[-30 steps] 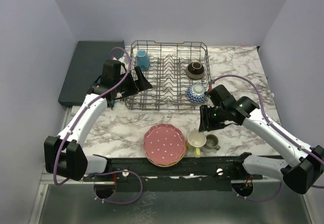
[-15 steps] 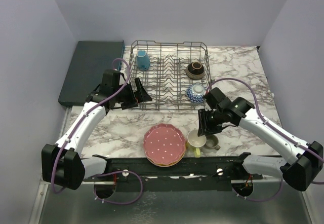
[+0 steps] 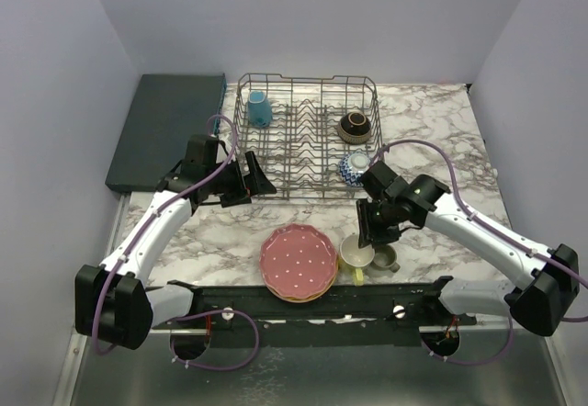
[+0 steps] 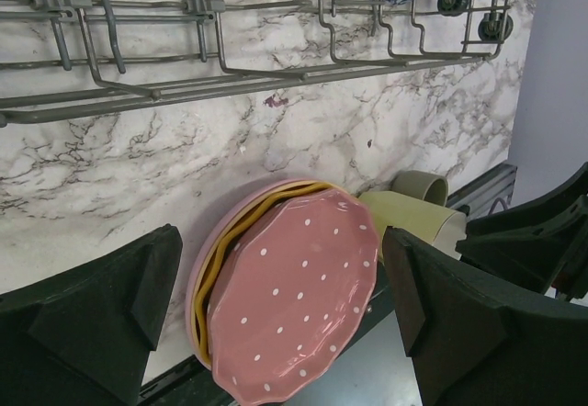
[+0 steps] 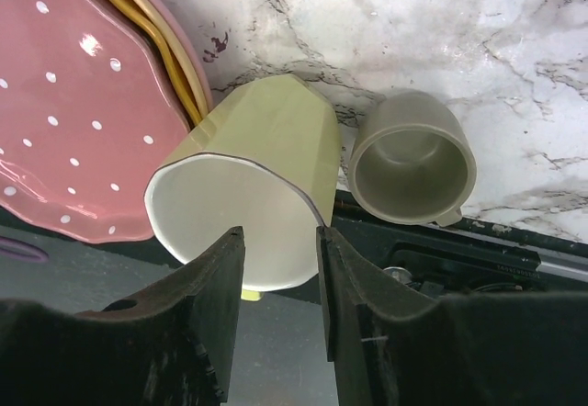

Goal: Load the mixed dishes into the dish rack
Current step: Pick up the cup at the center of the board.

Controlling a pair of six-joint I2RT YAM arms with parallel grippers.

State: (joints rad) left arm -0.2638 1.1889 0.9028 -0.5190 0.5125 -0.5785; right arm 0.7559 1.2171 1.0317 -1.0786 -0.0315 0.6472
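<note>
The grey wire dish rack [image 3: 309,79] holds a blue mug [image 3: 259,109], a brown bowl [image 3: 355,127] and a blue patterned bowl [image 3: 355,168]. A pink dotted plate [image 3: 298,260] tops a stack near the table's front edge, with orange plates [image 4: 213,252] under it. Next to the stack stands a yellow mug [image 5: 266,163], and an olive-grey mug [image 5: 413,156] stands beside that. My right gripper [image 5: 279,250] is open just over the yellow mug's rim, one finger over the mouth, the other at its wall. My left gripper [image 3: 261,178] hangs open and holds nothing by the rack's front left corner.
A flat dark teal slab [image 3: 165,130] lies left of the rack. The rack's round feet [image 4: 494,28] rest on the marble top. A black rail [image 3: 303,300] runs along the near edge right in front of the mugs and plates. Purple walls close in both sides.
My left gripper has drawn back from the rack toward the near side. My right gripper has shifted left and down onto the yellow mug's rim.
</note>
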